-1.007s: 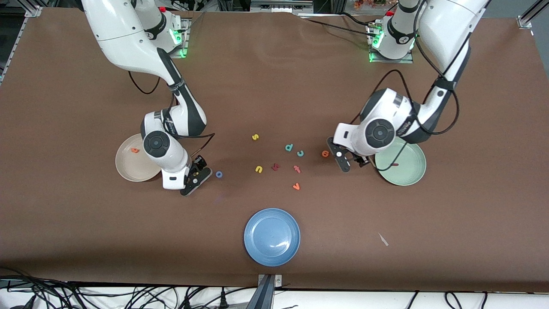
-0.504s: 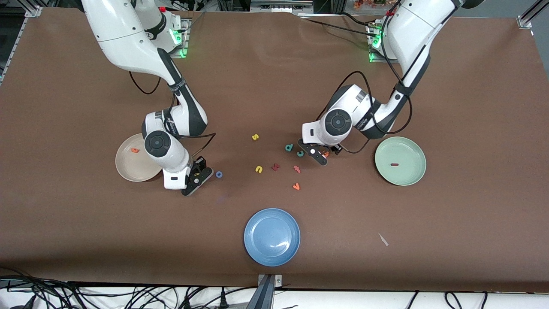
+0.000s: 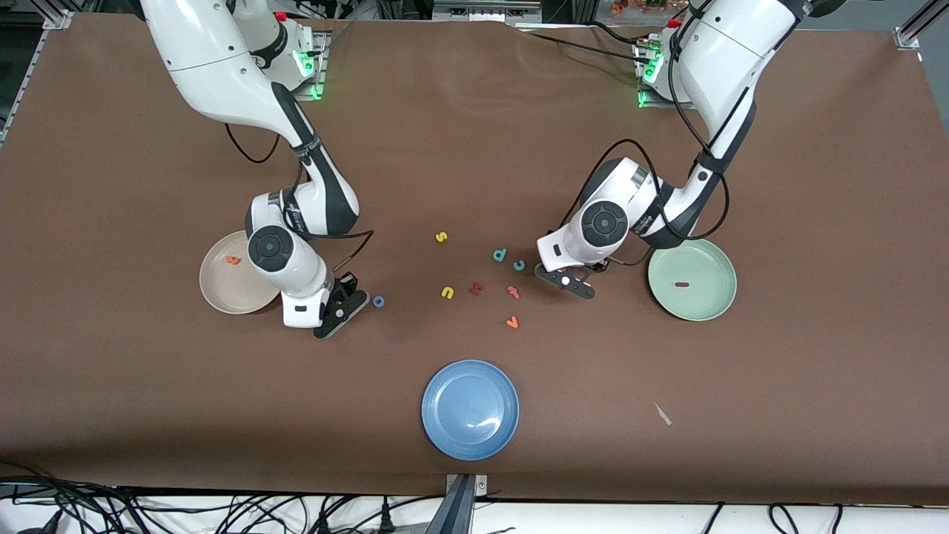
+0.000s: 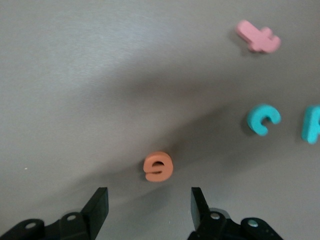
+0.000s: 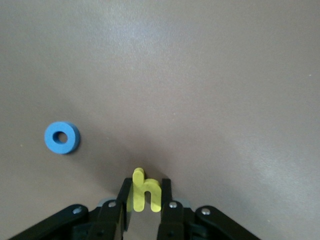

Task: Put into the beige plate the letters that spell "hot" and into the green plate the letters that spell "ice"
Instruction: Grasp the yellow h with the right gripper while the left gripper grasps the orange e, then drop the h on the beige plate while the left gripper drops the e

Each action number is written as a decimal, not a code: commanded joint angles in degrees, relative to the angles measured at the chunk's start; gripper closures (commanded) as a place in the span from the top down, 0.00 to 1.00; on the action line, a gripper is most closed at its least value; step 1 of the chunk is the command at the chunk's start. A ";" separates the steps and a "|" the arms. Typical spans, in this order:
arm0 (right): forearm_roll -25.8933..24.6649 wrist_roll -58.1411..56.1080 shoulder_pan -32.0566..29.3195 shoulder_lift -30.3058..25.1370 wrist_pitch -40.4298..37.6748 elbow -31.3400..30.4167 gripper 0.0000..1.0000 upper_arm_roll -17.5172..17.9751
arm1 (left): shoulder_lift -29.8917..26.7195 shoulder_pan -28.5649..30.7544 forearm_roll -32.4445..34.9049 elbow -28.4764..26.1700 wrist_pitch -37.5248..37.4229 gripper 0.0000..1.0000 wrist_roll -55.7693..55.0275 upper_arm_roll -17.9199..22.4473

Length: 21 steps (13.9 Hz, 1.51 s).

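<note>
My right gripper [image 5: 145, 200] is shut on the yellow "h" [image 5: 145, 192], low at the table beside the beige plate [image 3: 219, 293]. In the front view this gripper [image 3: 342, 302] stands between that plate and the blue "o" [image 3: 378, 301], also seen in the right wrist view [image 5: 62, 137]. An orange "t" [image 3: 233, 259] lies in the beige plate. My left gripper [image 3: 567, 282] is open, low over the orange "e" [image 4: 158, 166], which lies just ahead of its fingertips [image 4: 100, 205]. The teal "c" [image 4: 263, 119] lies close by. A dark red "i" [image 3: 682, 284] rests in the green plate [image 3: 704, 300].
Loose letters lie mid-table: yellow "s" [image 3: 441, 236], yellow "u" [image 3: 447, 292], teal "d" [image 3: 500, 255], a dark red letter [image 3: 476, 288], an orange-red "f" [image 3: 512, 291] and an orange "v" [image 3: 511, 322]. A blue plate [image 3: 470, 409] sits nearest the front camera.
My left gripper swung from the green plate's edge to the orange "e", its jaws narrowing a little. My right gripper stayed in place and closed on the yellow "h".
</note>
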 commanded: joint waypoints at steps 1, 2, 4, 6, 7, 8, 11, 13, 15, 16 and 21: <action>2.67 -1.21 -1.41 0.41 -2.45 2.46 0.00 1.12 | 1.12 -0.94 0.62 0.30 2.01 0.67 -4.48 -0.05; 2.58 -1.30 -2.81 -0.46 -5.86 3.51 0.00 1.04 | 1.29 -1.03 0.71 0.13 2.71 0.67 -4.49 0.04; 2.75 -1.38 -4.74 -2.74 -11.15 3.87 0.00 0.77 | 2.08 -1.03 1.49 0.21 3.25 0.67 -4.49 0.04; 2.84 -1.21 -6.68 -4.85 -16.94 3.79 0.00 -0.71 | 2.08 -0.59 3.43 0.21 3.60 0.63 -4.57 0.04; 2.84 -1.30 -6.86 -5.82 -19.76 3.70 0.00 -2.03 | 2.08 -0.41 3.43 0.21 3.60 0.63 -4.57 0.04; 2.84 -1.30 -6.86 -6.53 -21.26 3.09 0.00 -3.52 | 2.08 -0.50 3.61 0.21 3.69 0.59 -4.57 0.04; 2.93 -1.56 -6.95 -8.55 -20.67 -1.82 0.00 -5.55 | 2.08 -0.41 4.58 0.30 3.69 0.45 -4.57 0.04; 2.93 -1.47 -6.95 -11.00 -17.95 -6.04 0.00 -6.87 | 2.08 -0.32 4.58 0.39 3.69 0.35 -4.57 0.04; 4.59 -1.56 -6.95 -12.77 -16.01 -9.73 0.01 -8.62 | 2.17 -0.32 4.58 0.48 3.69 0.30 -4.57 0.04; 5.21 -1.65 -6.95 -13.21 -15.57 -10.79 0.07 -9.33 | 2.17 -0.32 4.66 0.48 3.69 0.26 -4.57 0.04; 8.90 -0.68 -6.86 -13.21 -16.18 -10.02 1.00 -9.60 | 1.04 0.03 4.66 0.83 2.81 0.04 -4.31 0.13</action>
